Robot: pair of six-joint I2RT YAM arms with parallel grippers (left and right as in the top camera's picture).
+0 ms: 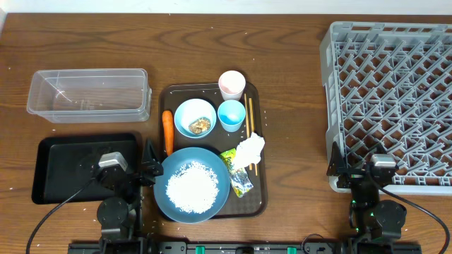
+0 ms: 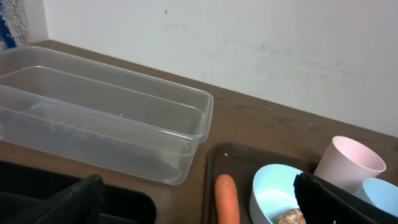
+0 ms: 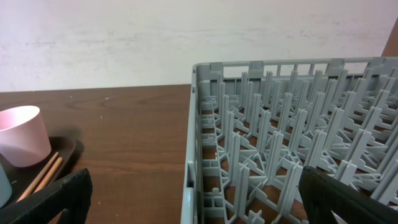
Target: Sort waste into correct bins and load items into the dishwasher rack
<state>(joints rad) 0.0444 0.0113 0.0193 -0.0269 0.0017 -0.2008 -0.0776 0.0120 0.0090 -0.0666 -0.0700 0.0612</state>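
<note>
Both claws wide open, nothing held; all items unsorted.

Left claw (image 2: 198, 186) stood spread wide: carrot (image 1: 167, 132) just ahead of it, clear tub (image 1: 90, 94) ahead-left, black tray (image 1: 63, 152) under its left finger, pale-blue bowl (image 1: 185, 113) and pink cup (image 1: 232, 85) ahead-right. Right claw (image 3: 196, 174) stood equally wide: rack (image 1: 392, 92) ahead-right, chopsticks (image 1: 249, 127) ahead-left. Between the 2 claws, on the serving tray (image 1: 258, 197): blue plate (image 1: 212, 159) with rice (image 1: 192, 187), napkin (image 1: 249, 149), wrapper (image 1: 239, 176).
</note>
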